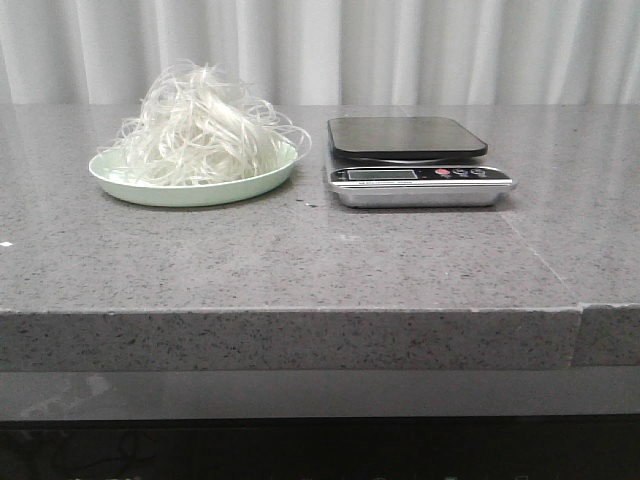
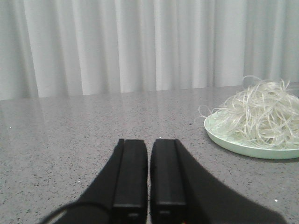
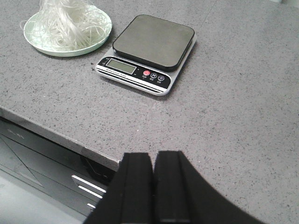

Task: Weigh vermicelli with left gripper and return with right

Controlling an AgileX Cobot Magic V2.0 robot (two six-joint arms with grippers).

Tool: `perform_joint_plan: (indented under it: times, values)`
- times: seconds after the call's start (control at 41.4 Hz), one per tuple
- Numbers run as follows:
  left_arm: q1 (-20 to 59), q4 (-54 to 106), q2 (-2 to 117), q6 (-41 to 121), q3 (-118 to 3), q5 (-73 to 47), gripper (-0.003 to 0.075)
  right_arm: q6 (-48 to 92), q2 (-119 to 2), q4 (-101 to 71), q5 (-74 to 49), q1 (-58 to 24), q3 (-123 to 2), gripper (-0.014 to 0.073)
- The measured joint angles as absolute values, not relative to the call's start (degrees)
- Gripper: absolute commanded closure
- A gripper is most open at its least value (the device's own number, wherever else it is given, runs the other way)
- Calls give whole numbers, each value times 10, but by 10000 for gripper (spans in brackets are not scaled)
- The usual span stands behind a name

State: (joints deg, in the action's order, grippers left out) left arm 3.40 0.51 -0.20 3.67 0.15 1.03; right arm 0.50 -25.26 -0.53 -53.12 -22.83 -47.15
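Observation:
The vermicelli (image 1: 200, 130) is a fluffy white tangle heaped on a pale green plate (image 1: 150, 190) at the left of the table. It also shows in the left wrist view as vermicelli (image 2: 261, 114) on the plate (image 2: 233, 144), and in the right wrist view as vermicelli (image 3: 65, 21). A scale (image 1: 410, 140) with a black platform stands right of the plate, nothing on it; the scale (image 3: 154, 39) shows from the right wrist too. My left gripper (image 2: 149, 142) is shut and empty, low over the table, apart from the plate. My right gripper (image 3: 153, 156) is shut and empty near the table's front edge.
The grey speckled table (image 1: 300, 260) has a seam (image 1: 545, 265) running toward its front right. White curtains (image 1: 320, 50) hang behind it. Dark drawers (image 3: 42, 158) show below the front edge in the right wrist view.

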Motion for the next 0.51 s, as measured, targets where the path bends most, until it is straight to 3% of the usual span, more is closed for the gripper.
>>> perform_joint_plan:
  times: [0.507]
  values:
    - [34, 5, -2, 37, 2, 10, 575, 5, -234, -4, -511, -212, -454, 434]
